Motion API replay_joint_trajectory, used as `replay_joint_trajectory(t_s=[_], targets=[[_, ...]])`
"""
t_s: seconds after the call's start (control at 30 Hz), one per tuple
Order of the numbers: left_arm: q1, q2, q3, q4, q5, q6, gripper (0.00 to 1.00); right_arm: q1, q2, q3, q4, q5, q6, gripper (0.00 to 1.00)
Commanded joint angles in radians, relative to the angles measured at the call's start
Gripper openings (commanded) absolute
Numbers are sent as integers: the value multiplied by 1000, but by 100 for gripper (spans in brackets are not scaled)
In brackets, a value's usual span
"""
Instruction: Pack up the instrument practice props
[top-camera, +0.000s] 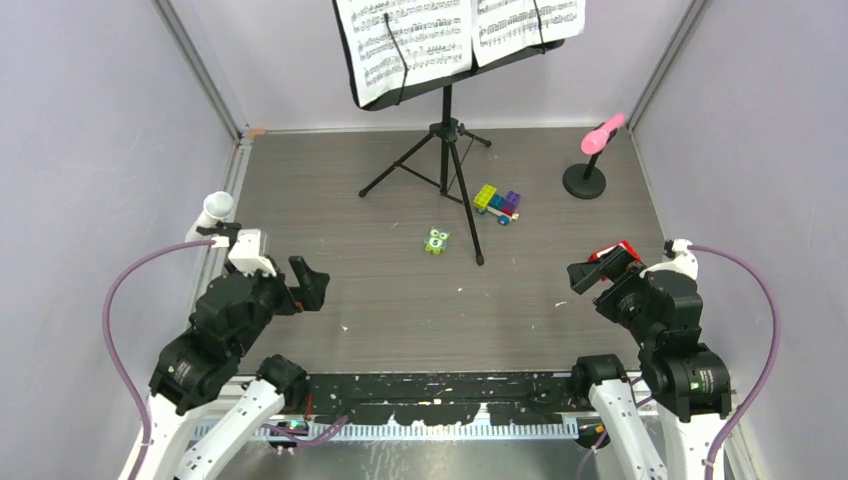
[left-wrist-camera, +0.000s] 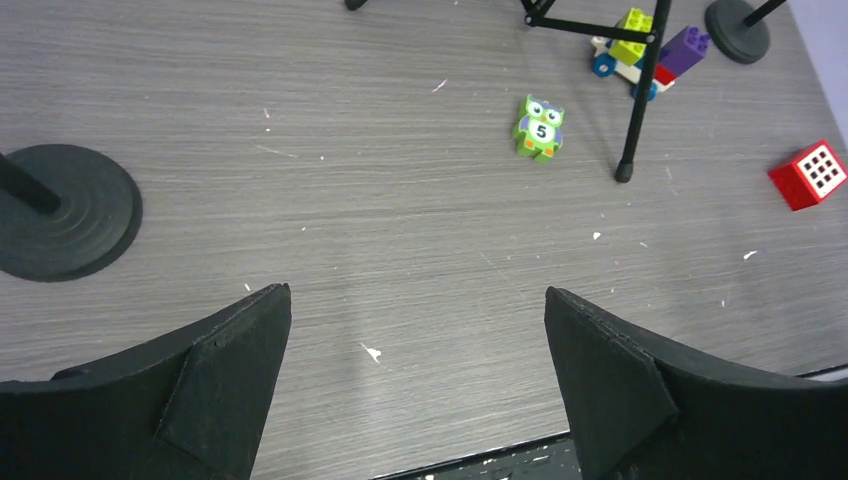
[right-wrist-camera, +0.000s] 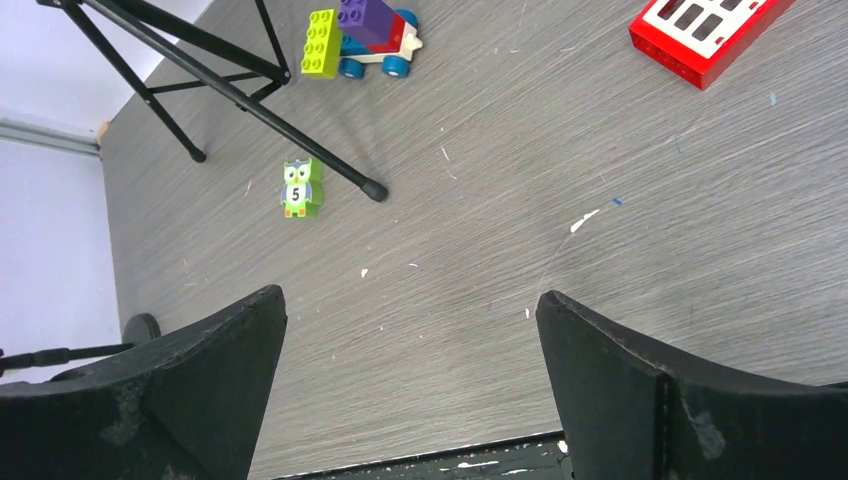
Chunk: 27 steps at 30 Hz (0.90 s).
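Overhead, at the far middle, the stand (top-camera: 446, 130) carries the sheets (top-camera: 410, 40). One tripod leg passes between the toy car (top-camera: 497, 202) and the owl block (top-camera: 436, 241). The pink mic (top-camera: 603, 133) sits on the right mount (top-camera: 585, 182), far right. The white mic (top-camera: 218, 210) rises at the left edge.

From the left wrist, the left gripper (left-wrist-camera: 418, 295) is spread wide and holds nothing over the table (left-wrist-camera: 400, 200). The left mount (left-wrist-camera: 65, 210) lies to its left, and the owl block and a stand leg are farther off.

From the right wrist, the right gripper (right-wrist-camera: 410, 300) also gapes, holding nothing. The red toy block lies just beyond it, with the toy car farther left.
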Motion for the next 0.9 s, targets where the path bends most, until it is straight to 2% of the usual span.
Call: replay_joint_trajectory(t_s=[0.0,0.23,0.43,0.5,0.63,0.77,0.87], targets=[[0,36,19,15,-40,-6,100,-3,-2,-2,49,-21,-24,100],[0,31,18,16,-47,-12,100,-2,21,-11,67,-63,3,100],[0,41,29,19,-21,21,100,-3,28,-36,147,-97,33,100],[1,67,71,-16,-18,49,100,-2,39,-70,218,-117,40,100],[0,84,98,-53,-28,83,99,-3,105,-197,495,-230,51,100],[0,51,46,-19,-29,81,97,7,250,-251,732,-257,77,100],[0,50,44,-32,-69,79,98,82,377,-233,855,-207,55,100]])
